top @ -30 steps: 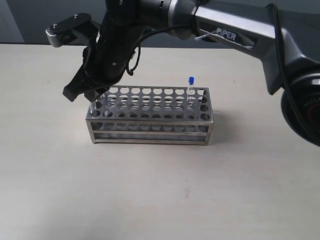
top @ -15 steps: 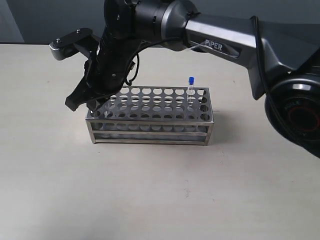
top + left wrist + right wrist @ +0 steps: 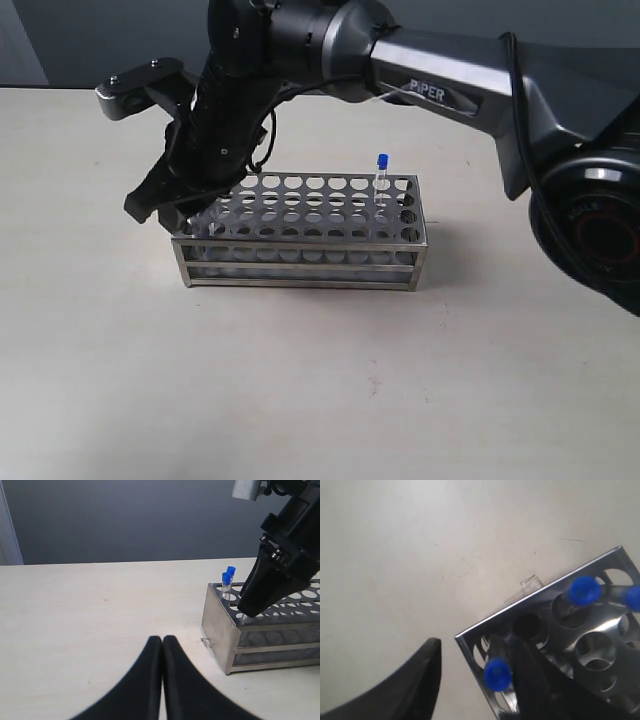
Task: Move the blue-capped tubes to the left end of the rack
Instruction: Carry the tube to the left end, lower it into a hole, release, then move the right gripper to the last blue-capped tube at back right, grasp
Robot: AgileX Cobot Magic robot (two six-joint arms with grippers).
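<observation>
The pale beige tabletop (image 3: 300, 400) fills most of the exterior view. My right arm, dark with a silver link (image 3: 450, 70), comes in from the upper right of the frame and crosses to the left. Centre frame stands the rectangular grey metal rack with its perforated top plate (image 3: 300, 265).

My right claw (image 3: 160, 212) hangs at the rack's left end. A second ago it sat higher, with a tube faintly showing beneath it. Since then it has come down and edged slightly left. The wrist view now shows it released, its black fingers (image 3: 422, 680) spread wide. My left claw (image 3: 162, 640) is clenched on nothing, well above bare tabletop near the rack.

A thin clear tube with a bright blue cap (image 3: 497, 672) stands in the rack's corner hole between the spread fingers, close against one and clear of the other. Two more blue-capped tubes (image 3: 584, 590) stand in holes just beyond it.

I judge this tube delivered, making three at the left end. The fourth (image 3: 382, 175) stands upright near the rack's right end, right of centre frame, and needs fetching next.
</observation>
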